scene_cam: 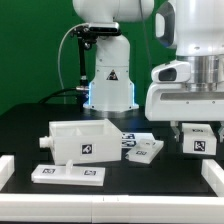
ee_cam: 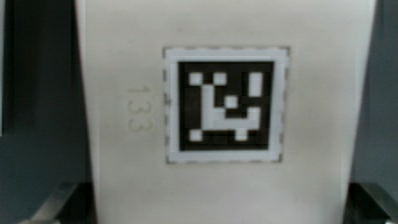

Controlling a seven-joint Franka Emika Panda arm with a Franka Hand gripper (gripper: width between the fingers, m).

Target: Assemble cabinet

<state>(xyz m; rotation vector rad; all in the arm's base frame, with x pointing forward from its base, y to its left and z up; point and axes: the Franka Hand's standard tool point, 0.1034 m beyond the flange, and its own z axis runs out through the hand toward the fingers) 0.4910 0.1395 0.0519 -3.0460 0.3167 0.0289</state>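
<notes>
The white cabinet box body (scene_cam: 84, 140) lies on the black table at the exterior view's left, a tag on its front. A flat white panel (scene_cam: 67, 173) lies in front of it. Another small white panel (scene_cam: 147, 150) lies at mid table. My gripper (scene_cam: 197, 130) is at the exterior view's right, shut on a small white tagged panel (scene_cam: 199, 143) held a little above the table. In the wrist view this panel (ee_cam: 125, 100) fills the frame between the dark fingers (ee_cam: 50, 205), its tag facing the camera. My gripper (ee_cam: 217, 212) clamps its upper end as seen in the exterior view.
The marker board (scene_cam: 126, 139) lies flat behind the small panel. A white rail (scene_cam: 100, 201) runs along the table's front edge, with white blocks at the left (scene_cam: 5, 168) and right (scene_cam: 212, 178). The white robot pedestal (scene_cam: 108, 80) stands at the back.
</notes>
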